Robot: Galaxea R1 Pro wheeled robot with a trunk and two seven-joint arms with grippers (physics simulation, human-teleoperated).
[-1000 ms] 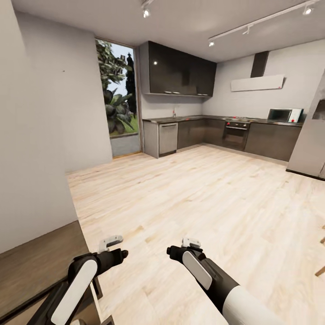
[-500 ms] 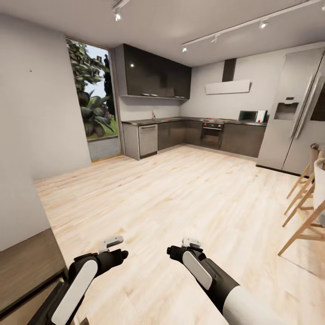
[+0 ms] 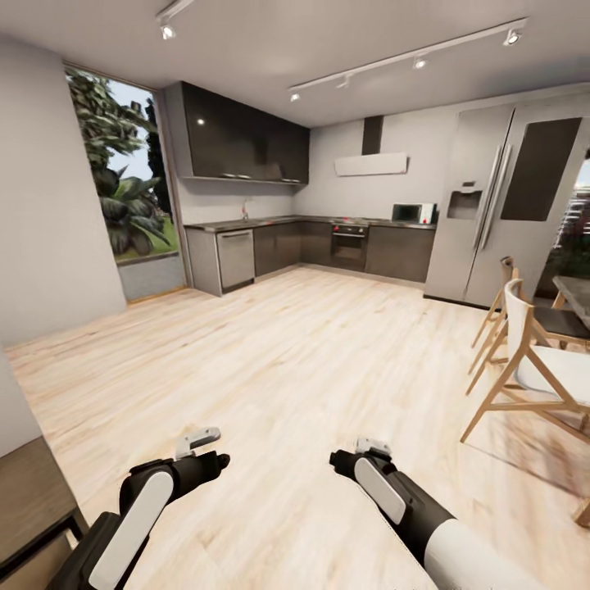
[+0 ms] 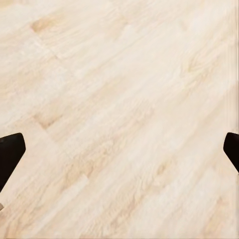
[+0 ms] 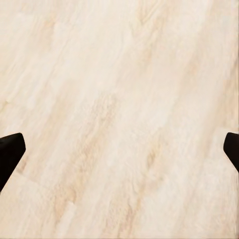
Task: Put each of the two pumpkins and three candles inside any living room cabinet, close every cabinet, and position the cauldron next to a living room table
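Head view shows a sliver of the dark-brown cabinet [image 3: 29,508] at the lower edge of the scene, just beside the left arm; only a corner of its slab top and front can be seen, and whether it is closed cannot be told; the left gripper [image 3: 199,441] hangs over the pale wooden floor [image 3: 287,369] just past that cabinet corner, and the right gripper [image 3: 373,447] hangs over the same floor further from the cabinet; both carry nothing. Left wrist view has the left gripper [image 4: 119,149] with its dark fingertips [image 4: 10,152] at opposite edges of the frame, jaws wide apart, bare floor planks [image 4: 119,99] between them; right wrist view has the right gripper [image 5: 119,149] likewise, fingertips [image 5: 10,152] far from each other, jaws wide apart over the floor [image 5: 119,99]. Across the floor from the cabinet stands a kitchen: dark lower units under a dark surface [image 3: 279,221], a built-in oven [image 3: 349,246], a microwave [image 3: 408,213], dark wall cupboards [image 3: 246,143] and a tall steel fridge [image 3: 500,213]; a tall window with greenery [image 3: 119,197] sits in the wall on the cabinet's side; wooden chairs with white seats [image 3: 528,360] stand on the side opposite the cabinet.
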